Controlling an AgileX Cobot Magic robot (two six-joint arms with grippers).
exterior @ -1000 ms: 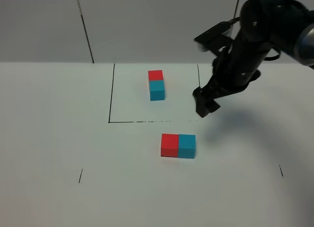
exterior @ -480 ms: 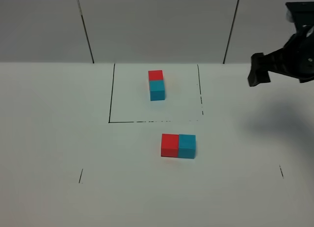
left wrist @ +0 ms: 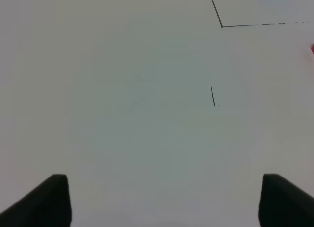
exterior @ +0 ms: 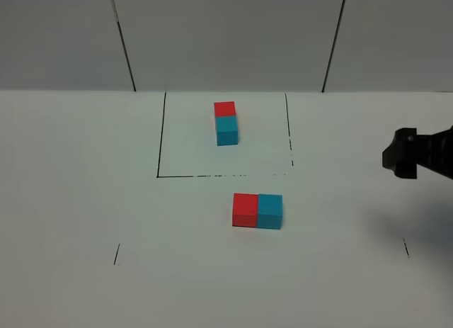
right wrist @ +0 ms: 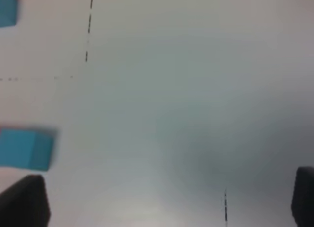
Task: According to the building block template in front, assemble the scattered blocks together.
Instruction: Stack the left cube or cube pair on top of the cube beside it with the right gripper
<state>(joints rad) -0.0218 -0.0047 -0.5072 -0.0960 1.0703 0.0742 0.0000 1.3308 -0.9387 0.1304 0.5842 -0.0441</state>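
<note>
A matt, smooth finish is shown by the red block (exterior: 245, 209) and the cyan block (exterior: 270, 210). The table (exterior: 71, 200) is seen as matt too.

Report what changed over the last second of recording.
The right gripper, open and empty, withdrew from beside the marked square to the far right. Nothing was grasped or released. The larger matte red cube and cyan cube stayed touching side by side; the smaller red-cyan template bar stayed put.
</note>
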